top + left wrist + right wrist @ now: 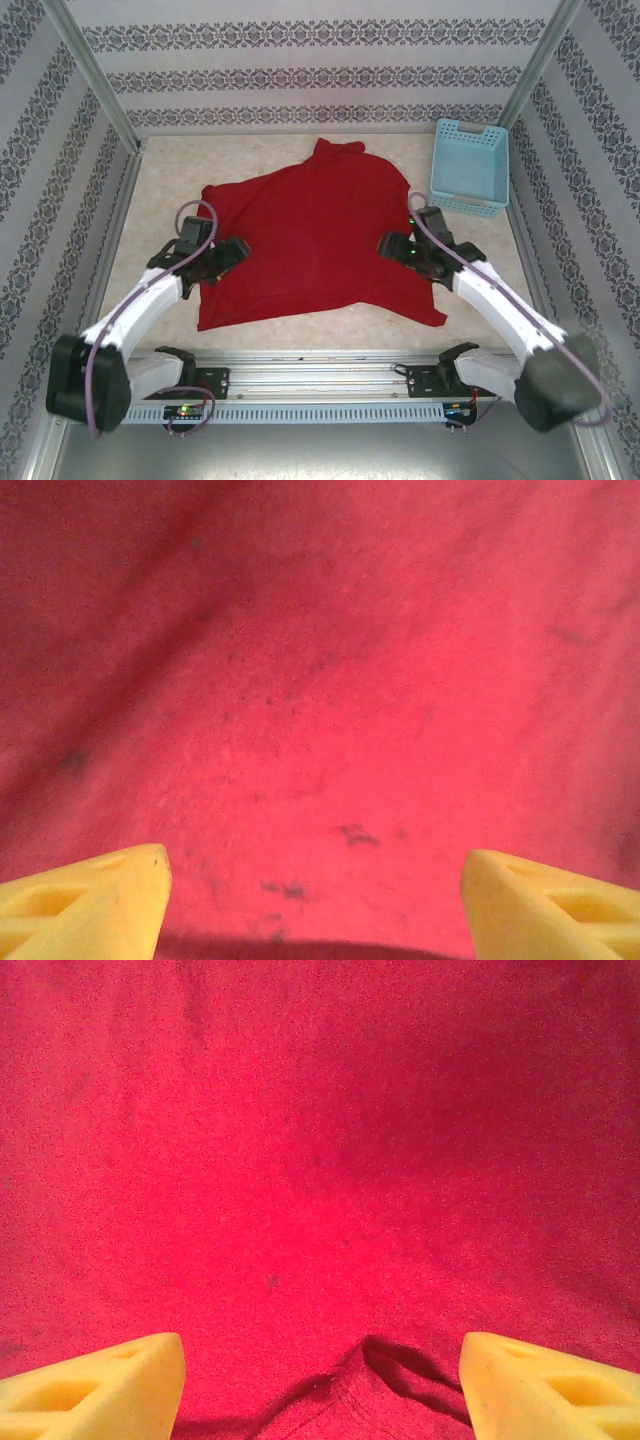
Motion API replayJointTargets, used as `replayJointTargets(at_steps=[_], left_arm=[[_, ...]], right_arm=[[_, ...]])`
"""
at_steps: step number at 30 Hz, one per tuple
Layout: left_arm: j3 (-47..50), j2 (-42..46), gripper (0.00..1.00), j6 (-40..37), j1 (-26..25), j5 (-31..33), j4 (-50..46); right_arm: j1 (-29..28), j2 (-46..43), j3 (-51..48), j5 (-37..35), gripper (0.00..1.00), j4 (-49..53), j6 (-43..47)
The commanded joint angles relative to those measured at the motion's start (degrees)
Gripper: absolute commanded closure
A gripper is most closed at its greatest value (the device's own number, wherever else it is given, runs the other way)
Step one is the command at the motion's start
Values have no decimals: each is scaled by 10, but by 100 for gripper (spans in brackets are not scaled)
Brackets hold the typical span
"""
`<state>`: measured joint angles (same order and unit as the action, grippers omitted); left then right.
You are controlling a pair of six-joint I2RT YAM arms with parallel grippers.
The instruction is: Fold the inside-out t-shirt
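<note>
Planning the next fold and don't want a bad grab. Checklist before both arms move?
1. Left claw open, nothing between its fingers: ok.
2. Right claw open, nothing held: ok.
3. Shirt lying flat with a tidy outline: not ok, its edges are uneven and there is a wrinkle by the right claw.
4. Shirt fully on the table: ok.
5. Basket apart from the shirt: ok.
6. Both sleeves located: cannot tell.
</note>
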<state>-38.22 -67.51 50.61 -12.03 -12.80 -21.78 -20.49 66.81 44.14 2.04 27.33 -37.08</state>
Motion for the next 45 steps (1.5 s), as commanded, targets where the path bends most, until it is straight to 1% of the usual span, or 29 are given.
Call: replayJointTargets(at_steps=[1,4,7,10,11,13,15,18,21,23,26,30,32,34,39,43,45], left_arm=[[18,-66,22,-2,-22,17,98],[53,-108,20,9,-24,15,143],[94,-124,17,17,-24,29,168],[119,-125,15,18,-22,38,179],[116,-121,15,12,-21,39,175],[88,-100,14,-5,-16,51,138],[38,-76,11,-32,-14,88,84],[-59,-65,7,-78,0,143,16],[-160,-105,6,-121,22,172,-13],[-230,-155,6,-140,34,191,-35],[-327,-246,7,-160,57,211,-55],[-448,-381,16,-175,97,194,-81],[-515,-446,19,-182,109,199,-111],[-583,-509,23,-194,118,194,-138],[-717,-619,27,-225,121,200,-201],[-794,-682,31,-241,124,211,-245],[-812,-701,34,-242,128,210,-253]], right_arm=[[-19,86,28,-12,28,-32,18],[-28,160,32,2,29,-53,4],[-30,200,9,0,28,-67,-22],[-28,202,-30,-22,26,-63,-46],[-27,197,-45,-31,25,-63,-53],[-23,177,-73,-21,23,-70,-66],[-24,150,-75,-32,22,-46,-71],[-26,98,-48,-77,21,-7,-56],[-27,84,4,-96,20,-9,-22],[-26,111,53,-93,20,-7,-3],[-23,178,138,-80,19,-7,24],[-19,271,236,-61,20,-12,59],[-17,310,277,-58,20,-10,65],[-13,352,316,-39,20,-22,76],[2,447,404,-22,22,-4,98],[21,496,427,-14,23,0,97],[30,508,427,-1,23,-2,90]])
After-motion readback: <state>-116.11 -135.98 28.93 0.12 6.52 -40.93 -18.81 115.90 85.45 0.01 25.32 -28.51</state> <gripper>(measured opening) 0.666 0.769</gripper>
